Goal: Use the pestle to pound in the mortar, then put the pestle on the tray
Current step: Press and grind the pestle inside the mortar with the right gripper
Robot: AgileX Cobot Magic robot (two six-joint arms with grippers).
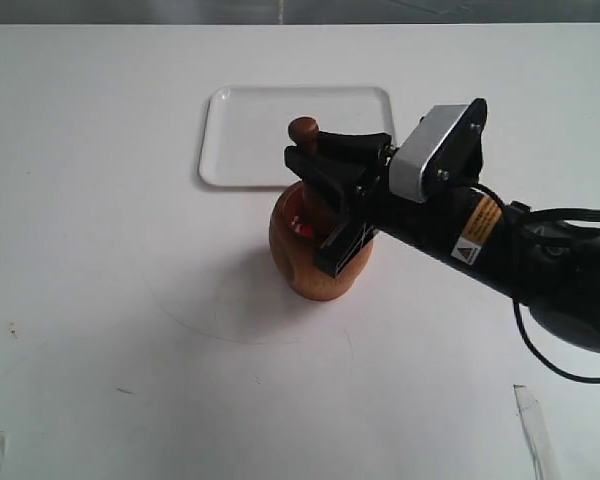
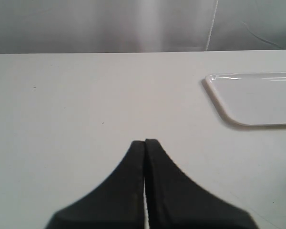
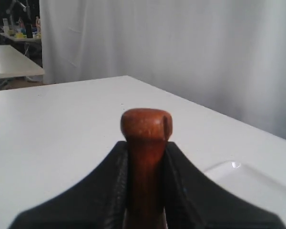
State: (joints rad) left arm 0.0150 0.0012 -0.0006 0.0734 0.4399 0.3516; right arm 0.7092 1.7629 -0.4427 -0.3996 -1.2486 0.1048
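Note:
The reddish-brown wooden mortar (image 1: 302, 257) stands on the white table, just in front of the white tray (image 1: 250, 140). My right gripper (image 1: 325, 195) reaches in from the right and is shut on the pestle (image 1: 306, 140), which stands upright with its lower end down inside the mortar and its knob sticking out above the fingers. In the right wrist view the pestle's knob (image 3: 146, 125) shows between the black fingers (image 3: 107, 186). My left gripper (image 2: 145, 141) is shut and empty, well above bare table, with a corner of the tray (image 2: 224, 107) off to one side. It is not seen in the exterior view.
A strip of clear tape (image 1: 533, 420) lies on the table near the front right. A faint curved pencil line (image 1: 230, 335) runs in front of the mortar. A white curtain (image 3: 181, 52) hangs behind the table.

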